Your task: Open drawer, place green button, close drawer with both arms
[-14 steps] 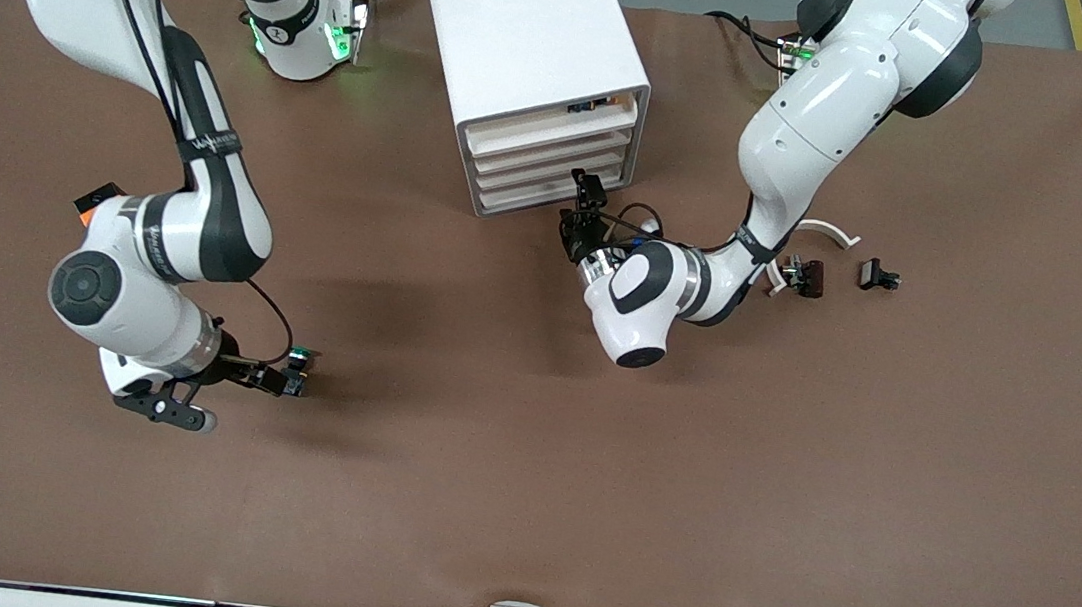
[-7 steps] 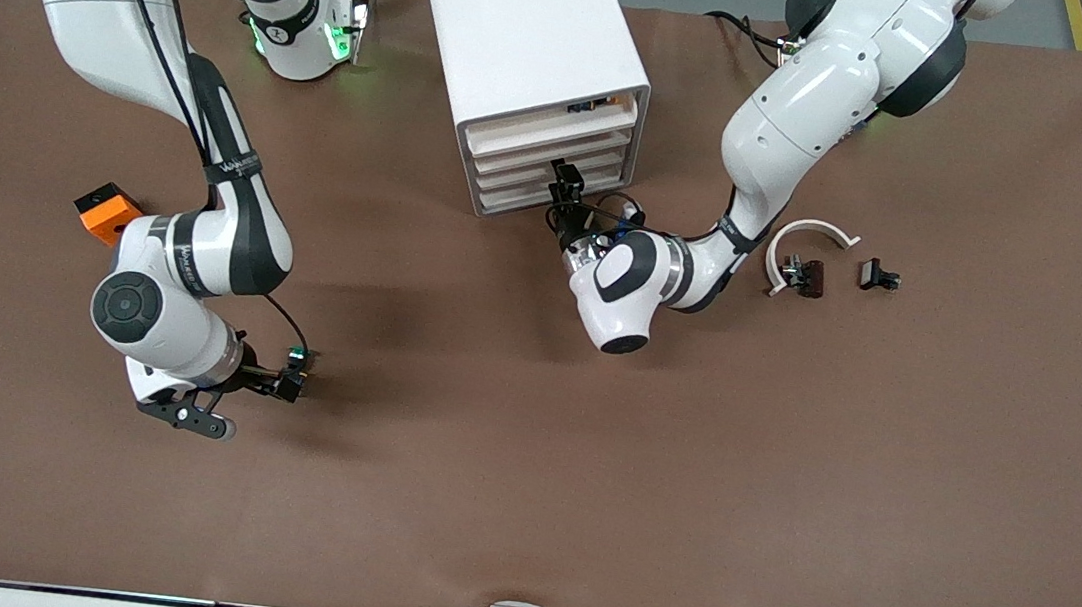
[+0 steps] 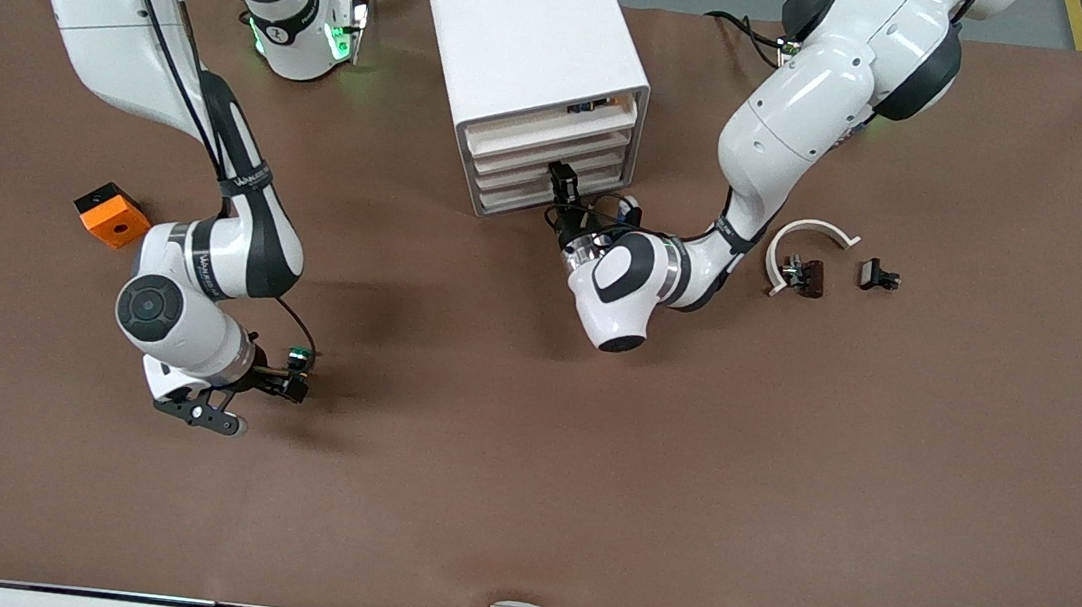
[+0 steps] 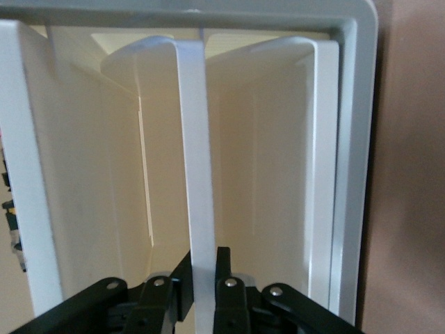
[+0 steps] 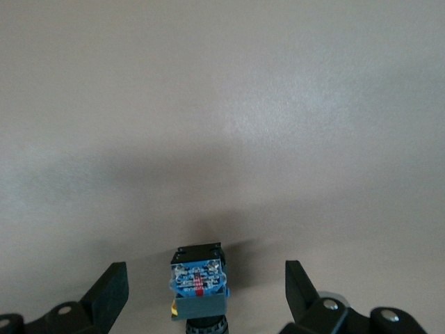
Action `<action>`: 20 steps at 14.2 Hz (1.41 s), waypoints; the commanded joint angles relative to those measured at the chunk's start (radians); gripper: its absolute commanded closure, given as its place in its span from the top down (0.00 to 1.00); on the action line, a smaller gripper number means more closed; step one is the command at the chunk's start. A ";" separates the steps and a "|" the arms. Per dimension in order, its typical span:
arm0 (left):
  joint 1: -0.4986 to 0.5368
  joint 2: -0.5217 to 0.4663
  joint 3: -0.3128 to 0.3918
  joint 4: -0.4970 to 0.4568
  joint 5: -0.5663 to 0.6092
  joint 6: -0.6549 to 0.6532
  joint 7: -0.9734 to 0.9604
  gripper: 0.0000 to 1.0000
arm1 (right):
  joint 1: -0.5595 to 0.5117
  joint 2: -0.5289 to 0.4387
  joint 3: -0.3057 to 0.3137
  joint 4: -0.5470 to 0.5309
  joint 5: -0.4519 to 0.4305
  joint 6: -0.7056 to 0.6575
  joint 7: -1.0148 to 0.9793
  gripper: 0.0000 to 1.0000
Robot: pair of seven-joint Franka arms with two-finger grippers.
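left wrist view, left gripper [image 4: 203, 292] clamped on drawer [image 4: 197, 174] lip, right gripper [image 5: 201, 289] spread around button [image 5: 199, 282], cap hidden

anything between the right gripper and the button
Nothing visible. The right gripper is open, with the button on the table between its fingers and only bare gaps either side. The left gripper is shut on a drawer front at the cabinet.

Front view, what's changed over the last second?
The left end effector moved up to the cabinet and shut on a drawer's front lip. The right end effector stayed open and came down over the button. The orange block stayed put.
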 commanded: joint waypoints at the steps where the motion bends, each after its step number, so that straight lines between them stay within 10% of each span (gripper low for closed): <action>1: 0.001 0.008 0.016 0.014 -0.008 0.027 -0.007 0.00 | 0.010 -0.010 -0.003 -0.036 -0.024 0.031 0.034 1.00; 8: 0.015 0.008 0.094 0.079 -0.008 0.027 0.031 0.00 | 0.016 -0.010 -0.004 -0.078 -0.024 0.081 0.034 1.00; 11: 0.055 0.008 0.100 0.094 -0.011 0.030 0.084 0.00 | 0.017 -0.010 -0.003 -0.078 -0.024 0.078 0.034 0.30; 16: 0.083 0.008 0.100 0.126 -0.015 0.090 0.109 0.00 | 0.019 -0.010 -0.003 -0.095 -0.024 0.104 0.037 0.14; 18: 0.084 0.005 0.100 0.133 -0.015 0.105 0.155 0.39 | 0.026 -0.012 -0.003 -0.089 -0.024 0.090 0.084 0.00; 19: 0.093 0.001 0.100 0.140 -0.014 0.104 0.172 0.99 | 0.033 -0.017 -0.003 -0.081 -0.024 0.087 0.110 0.00; 20: 0.100 -0.003 0.100 0.155 -0.011 0.104 0.175 1.00 | 0.039 -0.021 -0.003 -0.076 -0.022 0.072 0.118 0.00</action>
